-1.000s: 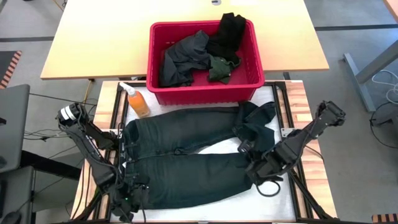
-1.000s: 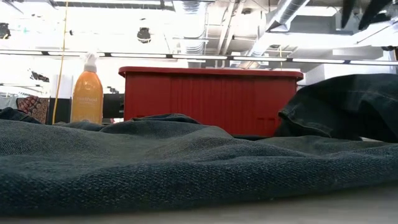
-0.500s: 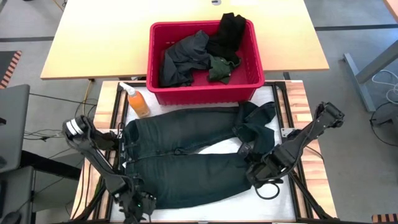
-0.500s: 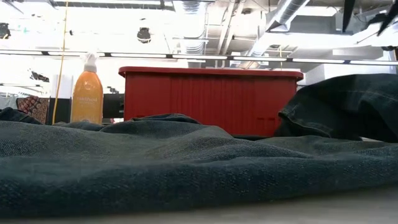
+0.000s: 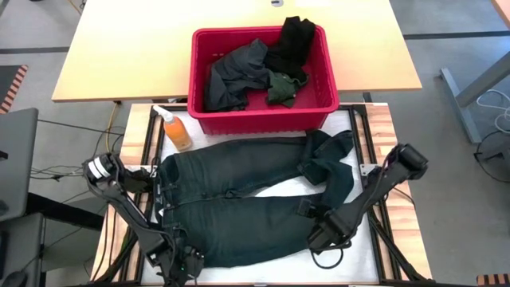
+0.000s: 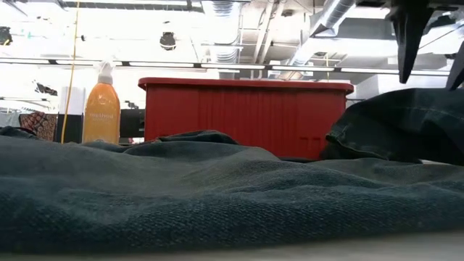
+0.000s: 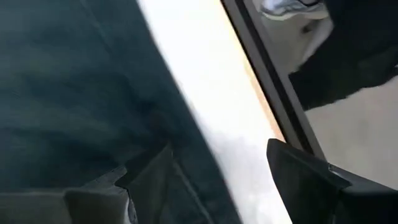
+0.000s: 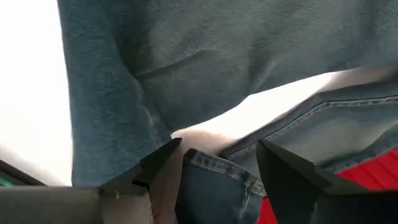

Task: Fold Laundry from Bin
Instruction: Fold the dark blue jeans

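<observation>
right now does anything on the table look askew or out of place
The jeans lie flat across the table, except the far leg's end is folded back and bunched near the red bin. The orange bottle beside the bin isn't laundry. Nothing looks spilled or damaged.

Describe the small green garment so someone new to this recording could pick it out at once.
Start at the red bin at the table's far edge, behind the spread jeans. Inside it, toward its right half, sits the dark green piece, crumpled below a black garment. It is the smallest item in the bin and the only green one; its neighbours are grey and black.
</observation>
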Available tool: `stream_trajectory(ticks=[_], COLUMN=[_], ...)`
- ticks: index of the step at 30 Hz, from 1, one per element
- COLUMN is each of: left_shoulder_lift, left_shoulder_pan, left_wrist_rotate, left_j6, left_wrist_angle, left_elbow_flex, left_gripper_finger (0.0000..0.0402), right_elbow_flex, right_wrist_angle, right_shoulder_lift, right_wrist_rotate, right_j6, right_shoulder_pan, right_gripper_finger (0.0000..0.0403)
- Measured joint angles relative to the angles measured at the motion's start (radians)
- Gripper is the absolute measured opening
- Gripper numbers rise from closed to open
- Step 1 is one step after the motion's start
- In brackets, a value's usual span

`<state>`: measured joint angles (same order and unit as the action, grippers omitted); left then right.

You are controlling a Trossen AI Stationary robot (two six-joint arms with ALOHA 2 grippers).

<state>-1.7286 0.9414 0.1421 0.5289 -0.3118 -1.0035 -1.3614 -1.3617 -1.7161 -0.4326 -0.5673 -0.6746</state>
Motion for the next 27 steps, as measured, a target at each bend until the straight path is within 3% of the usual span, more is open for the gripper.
stream_trajectory(ticks=[4,12,22,27], left_shoulder_lift=[0.001,-0.067,-0.157,-0.155], left_shoulder_pan=[-0.002,0.022,0.047,0.048], left_wrist_rotate=[0.046,0.043,0.05,0.056], left_j6=[-0.048,-0.055,0.014,0.056], left_wrist_angle=[-0.15,-0.14,-0.154,-0.153], left_elbow_flex=[-0.073,-0.072,-0.078,-0.075], left_gripper_finger=[0.0243,0.024,0.0237,0.0205], right_elbow_flex=[-0.027,-0.107,-0.099,-0.044], right_wrist_angle=[-0.007,-0.099,-0.208,-0.206], right_shoulder_lift=[0.0,0.001,-0.005,-0.005], right_wrist_rotate=[-0.009,-0.015,0.053,0.119], right_j6=[0.034,0.149,0.016,-0.007], right_shoulder_pan=[0.001,-0.026,-0.058,-0.016], right_gripper_finger=[0.0234,0.0234,0.0234,0.0227])
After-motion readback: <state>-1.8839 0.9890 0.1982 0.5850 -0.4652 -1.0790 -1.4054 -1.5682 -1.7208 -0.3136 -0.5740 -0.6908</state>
